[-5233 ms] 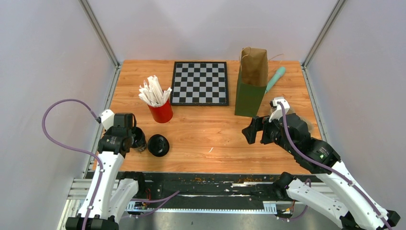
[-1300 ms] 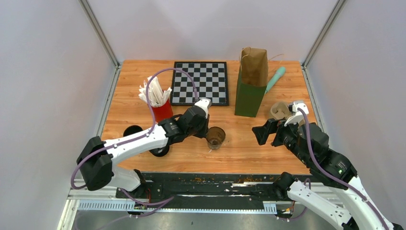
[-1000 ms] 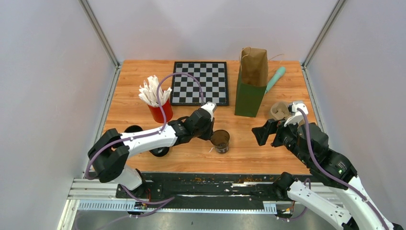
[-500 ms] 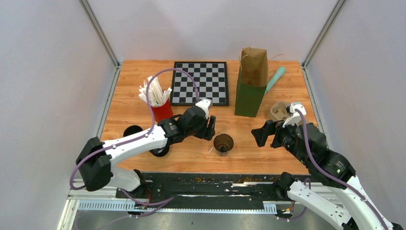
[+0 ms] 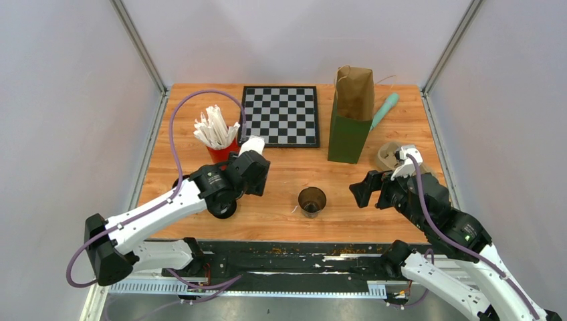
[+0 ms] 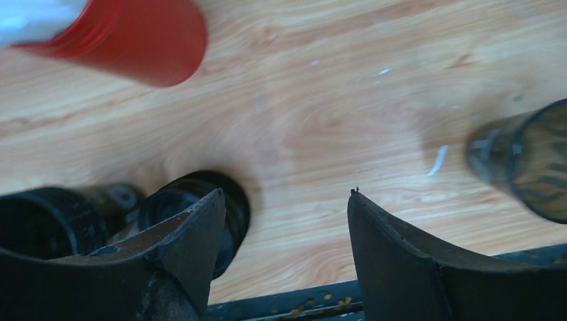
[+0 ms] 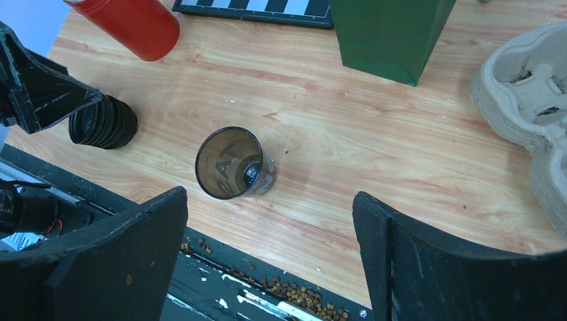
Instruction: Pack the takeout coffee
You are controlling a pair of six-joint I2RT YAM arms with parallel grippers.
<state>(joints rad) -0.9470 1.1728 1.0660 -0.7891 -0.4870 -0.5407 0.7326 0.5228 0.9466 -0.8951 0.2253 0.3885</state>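
Observation:
One dark takeout coffee cup (image 5: 312, 200) stands upright and lidless on the wooden table, near the front middle. It also shows in the right wrist view (image 7: 234, 164) and at the right edge of the left wrist view (image 6: 528, 160). A stack of black lids (image 5: 222, 204) (image 7: 103, 124) (image 6: 194, 207) sits to its left. My left gripper (image 5: 253, 182) (image 6: 287, 194) is open and empty, just right of the lids. My right gripper (image 5: 360, 189) (image 7: 271, 194) is open and empty, right of the cup. The green-and-brown paper bag (image 5: 351, 117) (image 7: 391, 33) stands behind.
A red cup of white straws (image 5: 220, 144) (image 6: 134, 33) stands behind the left gripper. A chessboard (image 5: 279, 115) lies at the back. A pulp cup carrier (image 5: 389, 155) (image 7: 528, 87) lies right of the bag, with a teal tool (image 5: 385, 109) behind it. Another dark round thing (image 6: 53, 217) lies left of the lids.
My left gripper carried the cup to the front middle, let go of it and drew back left to the lids. My right gripper edged slightly right.

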